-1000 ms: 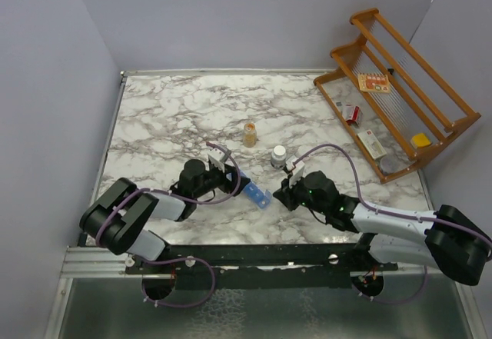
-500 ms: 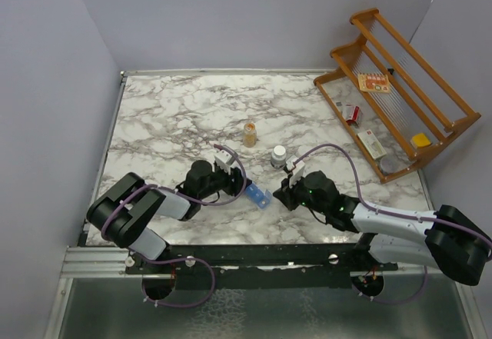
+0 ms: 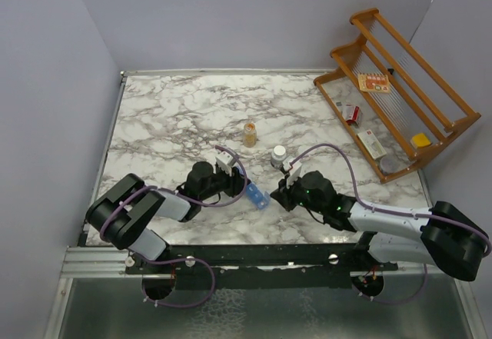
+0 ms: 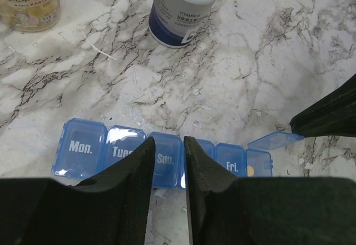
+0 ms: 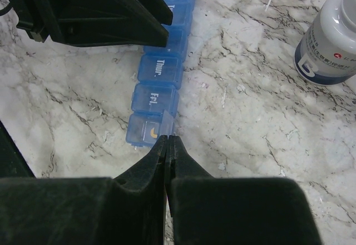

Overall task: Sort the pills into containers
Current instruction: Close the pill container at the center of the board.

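One pill in containers, end compartment.

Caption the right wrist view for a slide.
Right gripper pinches the open end lid of the blue weekly pill organizer, yellow pill inside.

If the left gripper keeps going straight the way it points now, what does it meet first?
The left gripper would first meet the pill strip, right at its fingertips by the Sun. compartment; whether they already touch is unclear. Farther along roughly the same line stands the white-capped bottle.
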Tool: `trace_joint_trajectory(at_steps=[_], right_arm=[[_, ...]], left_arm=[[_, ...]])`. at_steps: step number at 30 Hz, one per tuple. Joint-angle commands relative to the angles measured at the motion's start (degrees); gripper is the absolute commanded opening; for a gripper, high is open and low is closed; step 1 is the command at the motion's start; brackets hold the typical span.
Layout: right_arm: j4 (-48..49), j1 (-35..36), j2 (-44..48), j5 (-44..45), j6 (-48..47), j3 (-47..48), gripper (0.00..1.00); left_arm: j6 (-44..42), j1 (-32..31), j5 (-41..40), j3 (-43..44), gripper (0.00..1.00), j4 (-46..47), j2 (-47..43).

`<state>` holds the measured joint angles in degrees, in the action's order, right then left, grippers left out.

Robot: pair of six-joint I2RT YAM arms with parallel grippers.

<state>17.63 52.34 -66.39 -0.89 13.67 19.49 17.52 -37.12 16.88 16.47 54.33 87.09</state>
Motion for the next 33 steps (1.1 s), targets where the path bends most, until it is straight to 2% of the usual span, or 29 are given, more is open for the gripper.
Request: trace_joint_trajectory(at_steps=[1, 10, 16, 33], right_arm=[[2.0, 0.5, 1.1, 0.1, -0.4, 1.3, 0.01], [1.9, 0.6, 0.8, 0.1, -0.8, 1.9, 0.01], [2.2, 0.7, -0.1, 0.0, -1.1, 2.1, 0.01], [1.7, 1.3, -0.5, -1.3, -0.4, 1.9, 0.01]], left_arm=[[0.5, -0.6, -0.8, -0.6, 0.28, -1.4, -2.6], [1.2, -1.3, -1.7, -0.2, 0.19, -7.1, -5.8], [0.8, -2.0, -1.8, -0.1, 0.19, -9.2, -6.5], [1.6, -3.6, -2.3, 1.6, 0.17, -10.1, -1.0]])
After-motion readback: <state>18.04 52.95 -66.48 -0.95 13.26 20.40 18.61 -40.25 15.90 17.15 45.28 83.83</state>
